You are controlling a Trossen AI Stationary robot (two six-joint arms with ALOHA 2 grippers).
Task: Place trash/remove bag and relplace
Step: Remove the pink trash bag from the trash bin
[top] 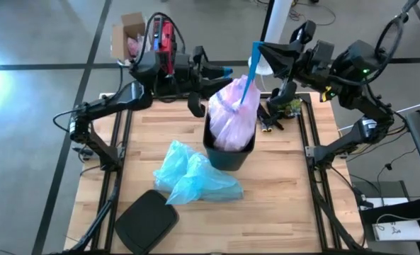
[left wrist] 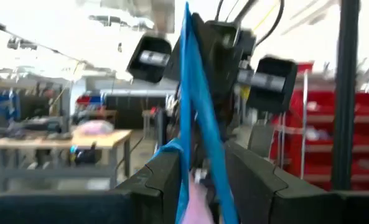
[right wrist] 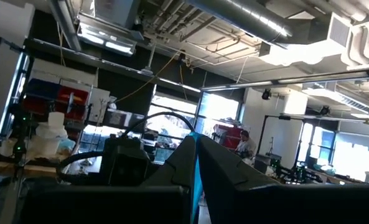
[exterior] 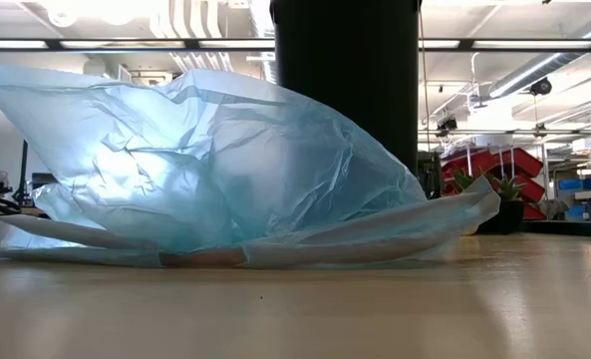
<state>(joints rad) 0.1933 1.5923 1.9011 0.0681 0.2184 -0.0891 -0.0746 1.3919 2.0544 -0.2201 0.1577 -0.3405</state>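
I see the black bin (top: 229,154) at centre of the high frame, with the pink-white bag (top: 232,117) bulging out of its top. Its blue drawstring (top: 251,74) runs up and right from the bag to my right gripper (top: 260,48), upper centre-right, whose fingers are pinched together on the string; the right wrist view shows a blue sliver (right wrist: 196,180) between the closed fingers. My left gripper (top: 199,106) sits over the bag's top, well above the bin rim. In the left wrist view the drawstring (left wrist: 200,118) passes between its two fingers (left wrist: 162,174), which stand a little apart; I cannot tell if they grip it. The light blue bag (top: 192,176) lies lower left of the bin, the black lid (top: 147,221) below that. Trash isn't visible to me.
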